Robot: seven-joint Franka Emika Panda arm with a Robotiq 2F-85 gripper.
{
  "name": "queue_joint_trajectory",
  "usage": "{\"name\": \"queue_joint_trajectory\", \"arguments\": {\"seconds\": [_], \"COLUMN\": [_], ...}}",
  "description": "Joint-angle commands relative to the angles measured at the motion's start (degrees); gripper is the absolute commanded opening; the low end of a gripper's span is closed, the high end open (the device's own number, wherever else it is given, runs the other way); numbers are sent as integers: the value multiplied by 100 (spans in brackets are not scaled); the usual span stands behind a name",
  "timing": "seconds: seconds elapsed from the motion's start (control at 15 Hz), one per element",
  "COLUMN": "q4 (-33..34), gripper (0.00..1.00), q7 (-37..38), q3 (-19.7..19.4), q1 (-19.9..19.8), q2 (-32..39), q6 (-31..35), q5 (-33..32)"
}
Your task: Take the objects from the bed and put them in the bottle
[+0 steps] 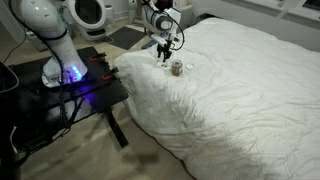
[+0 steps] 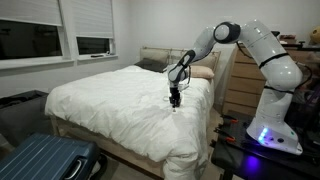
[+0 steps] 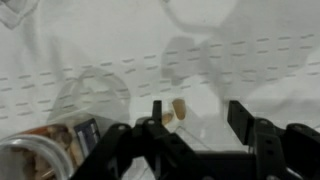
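Observation:
My gripper (image 1: 165, 50) hangs low over the white duvet of the bed (image 1: 240, 90) near its edge; it also shows in an exterior view from the foot side (image 2: 175, 99). In the wrist view the gripper (image 3: 197, 120) is open, black fingers (image 3: 238, 118) well apart. Two tiny pale yellowish objects (image 3: 177, 109) lie on the duvet within the gap, close beside the left finger, not pinched. The small tan bottle (image 1: 177, 68) stands on the duvet just beside the gripper; its glass body (image 3: 45, 150) fills the wrist view's lower left corner.
A black table (image 1: 95, 85) carries the robot base, glowing blue, right beside the bed. A blue suitcase (image 2: 45, 160) lies on the floor at the bed's foot. A wooden dresser (image 2: 243, 85) stands behind the arm, and pillows (image 2: 150, 63) are at the headboard.

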Motion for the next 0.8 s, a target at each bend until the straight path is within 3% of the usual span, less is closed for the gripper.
{"name": "queue_joint_trajectory", "arguments": {"seconds": [0.0,0.13,0.4,0.73], "q4": [-9,28,99,163], "gripper": [93,97,92,93], "q7": [28,29,36,60], "q3": [-27,-27,-29,-45], "q1": [-4,-7,1,2], "q2": [-5,57,181,269], "q6": [-130,-140,-161,-170], "q5": [26,27,18,13]}}
